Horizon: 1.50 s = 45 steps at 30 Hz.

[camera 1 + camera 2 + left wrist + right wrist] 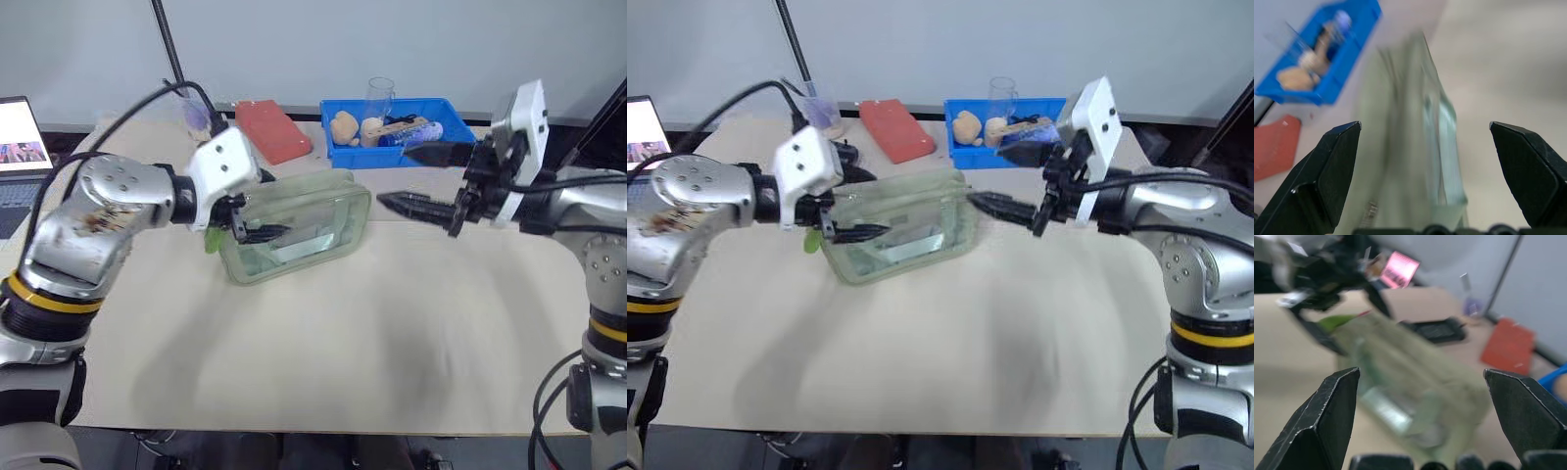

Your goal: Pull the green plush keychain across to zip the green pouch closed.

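— So, where's the green pouch [294, 223]?
— Resting mid-bench [392, 333], green plush keychain [212, 240] hanging off its left end.
— Left tool [263, 233]?
— Spread wide, hovering at that same end, gripping nothing.
— Right tool [419, 178]?
— Spread too, just off the opposite end, near the blue bin [436, 145].

The boxy sage-green fabric pouch with clear side panels [299, 227] sits mid-surface [372, 333]. The small lime-green plush keychain [212, 240] hangs at its left end. Behind it lies the flat red rectangular block [273, 130], with the blue plastic bin [392, 132] to that block's right. A laptop [22, 147] stands at the far left.
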Each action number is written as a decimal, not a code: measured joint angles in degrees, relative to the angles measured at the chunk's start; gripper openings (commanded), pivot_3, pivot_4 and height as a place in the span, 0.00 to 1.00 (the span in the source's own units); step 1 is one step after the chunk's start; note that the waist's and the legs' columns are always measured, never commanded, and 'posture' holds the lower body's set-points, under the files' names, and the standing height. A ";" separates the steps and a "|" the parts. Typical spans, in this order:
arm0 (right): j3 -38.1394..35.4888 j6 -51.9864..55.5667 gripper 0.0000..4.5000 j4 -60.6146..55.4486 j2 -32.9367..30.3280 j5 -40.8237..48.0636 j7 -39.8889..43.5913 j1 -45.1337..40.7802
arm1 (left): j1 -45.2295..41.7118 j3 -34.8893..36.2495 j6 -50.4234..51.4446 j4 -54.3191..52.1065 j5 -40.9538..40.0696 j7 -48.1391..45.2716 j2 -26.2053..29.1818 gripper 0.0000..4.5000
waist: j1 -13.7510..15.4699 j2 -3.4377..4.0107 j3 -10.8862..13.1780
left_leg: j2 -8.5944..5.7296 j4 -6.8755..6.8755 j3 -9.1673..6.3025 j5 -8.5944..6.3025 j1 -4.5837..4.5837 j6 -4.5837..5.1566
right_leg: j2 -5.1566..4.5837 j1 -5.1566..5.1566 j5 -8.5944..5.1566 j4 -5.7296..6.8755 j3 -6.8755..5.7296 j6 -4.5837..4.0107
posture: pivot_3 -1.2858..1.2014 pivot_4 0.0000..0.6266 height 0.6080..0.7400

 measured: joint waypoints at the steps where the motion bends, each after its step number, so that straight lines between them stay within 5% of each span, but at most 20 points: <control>1: -0.15 0.92 0.99 -1.24 -0.29 1.14 -0.49 -0.02 | 0.00 -0.52 -1.49 0.98 1.15 -0.42 -0.21 1.00 | 0.02 0.00 0.00 | 0.00 0.00 0.00 0.00 0.00 0.00 | 0.00 0.00 0.00 0.00 0.00 0.00 | 0.52 0.24 1.00; 5: -0.38 2.23 1.00 -4.61 -0.44 3.88 -2.71 -0.13 | -0.09 -2.00 -7.93 4.99 6.47 -1.70 -1.73 0.82 | 0.16 0.00 0.00 | -0.02 0.03 0.00 0.00 -0.01 0.00 | -0.03 0.02 -0.01 -0.01 -0.01 0.02 | 0.52 0.24 1.00; 13: -1.94 2.58 1.00 -4.16 -1.45 4.42 -5.91 -0.11 | -0.65 -3.04 -16.46 10.63 12.68 -3.86 -4.18 0.00 | 0.24 0.00 0.00 | -0.02 0.10 -0.01 0.00 -0.06 0.00 | -0.04 0.02 0.01 0.00 -0.02 0.02 | 0.52 0.24 1.00; 30: 2.74 1.41 1.00 0.34 -1.81 4.78 -3.08 -0.88 | -2.29 1.32 -46.47 26.43 11.72 -21.06 -3.44 0.00 | 0.14 0.00 0.00 | -0.01 0.17 -0.01 0.00 -0.17 0.01 | -0.04 -0.04 0.07 0.01 -0.04 -0.07 | 0.52 0.24 1.00; 45: 4.61 -0.90 1.00 1.85 -0.70 2.88 -0.88 0.20 | -8.36 1.37 -63.07 42.06 13.22 -22.38 -9.92 0.00 | 0.20 0.00 0.00 | -0.01 0.45 -0.04 -0.04 -0.34 0.07 | -0.03 -0.05 0.13 0.06 -0.09 0.03 | 0.52 0.24 1.00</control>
